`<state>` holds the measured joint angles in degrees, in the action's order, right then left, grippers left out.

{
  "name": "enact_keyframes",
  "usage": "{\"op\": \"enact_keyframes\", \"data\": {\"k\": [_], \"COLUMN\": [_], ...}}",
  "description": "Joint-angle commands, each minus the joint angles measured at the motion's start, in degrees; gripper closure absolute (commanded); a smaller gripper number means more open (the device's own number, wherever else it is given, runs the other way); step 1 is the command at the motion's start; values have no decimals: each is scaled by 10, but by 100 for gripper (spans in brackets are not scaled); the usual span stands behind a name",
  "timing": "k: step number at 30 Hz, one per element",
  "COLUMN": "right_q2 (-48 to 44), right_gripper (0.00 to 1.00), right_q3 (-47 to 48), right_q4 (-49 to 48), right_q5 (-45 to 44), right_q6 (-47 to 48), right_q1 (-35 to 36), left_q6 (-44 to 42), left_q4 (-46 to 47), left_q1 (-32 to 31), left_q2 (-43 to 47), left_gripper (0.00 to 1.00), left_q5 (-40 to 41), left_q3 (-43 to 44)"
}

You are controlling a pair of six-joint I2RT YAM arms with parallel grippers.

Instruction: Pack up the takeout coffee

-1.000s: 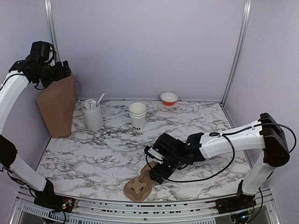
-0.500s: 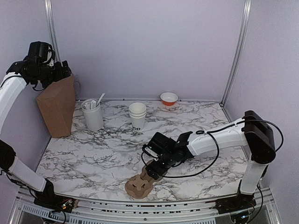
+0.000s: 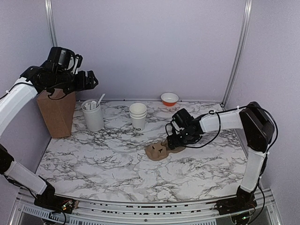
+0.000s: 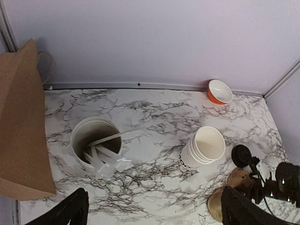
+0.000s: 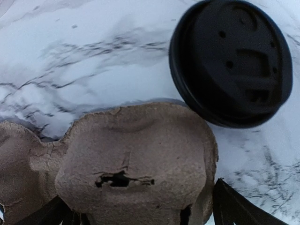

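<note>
Several stacked cups (image 3: 138, 116) stand near the bench's back edge while the right gripper (image 3: 174, 143), jaws wide around the cardboard carrier (image 3: 158, 150) mid-bench beside a black lid (image 5: 230, 61), seemingly positions it; next, the left gripper (image 3: 86, 79), open above the back-left corner, likely comes down to the carrier's left end.

The left arm is lifted high at the back left, with the elbow bent. Its pincer (image 3: 90, 80) hangs in the air, jaws fully apart, nothing between them. The right arm reaches low to the left over the worktop (image 3: 103, 159). Its pincer (image 3: 172, 140) points down, fingers set wide against both sides of a cardboard cup carrier (image 3: 157, 151).
</note>
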<state>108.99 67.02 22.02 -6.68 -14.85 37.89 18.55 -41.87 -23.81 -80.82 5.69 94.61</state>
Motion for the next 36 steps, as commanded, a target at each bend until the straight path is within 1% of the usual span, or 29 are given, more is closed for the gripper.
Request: {"op": "enact_keyframes", "data": {"k": [1, 6, 11, 14, 18, 21, 23, 28, 32, 36], "right_q2": [-1, -51, -93, -105, -133, -155, -174, -183, -155, -110], "right_gripper": [7, 7, 7, 7, 7, 7, 7, 7, 7, 7], "right_q3": [6, -22, -43, -33, -29, -39, -55, -87, -74, -39], "right_q4": [8, 9, 9, 27, 45, 48, 37, -12, -54, -62], "right_q5": [-15, 16, 30, 26, 21, 33, 49, 109, 136, 113], "right_q6": [31, 43, 52, 46, 19, 0, -16, -34, -28, -3], "right_q1": [-35, -34, -5, 12, 1, -18, -31, -52, -55, -55], "left_q6": [-4, 18, 35, 39, 37, 16, 18, 86, 123, 145], "left_q4": [54, 110, 169, 196, 235, 236, 234, 232, 245, 257], "left_q1": [-90, -181, -240, -263, -295, -309, -310, -310, -310, -310], "left_q2": [16, 24, 2, -32, -81, -123, -161, -215, -222, -207], "left_gripper": [1, 1, 1, 1, 1, 1, 1, 1, 1, 1], "left_q5": [-19, -31, -42, -54, -54, -27, -15, -25, -27, -22], "left_q3": [-54, -130, -208, -235, -236, -215, -196, -160, -166, -190]}}
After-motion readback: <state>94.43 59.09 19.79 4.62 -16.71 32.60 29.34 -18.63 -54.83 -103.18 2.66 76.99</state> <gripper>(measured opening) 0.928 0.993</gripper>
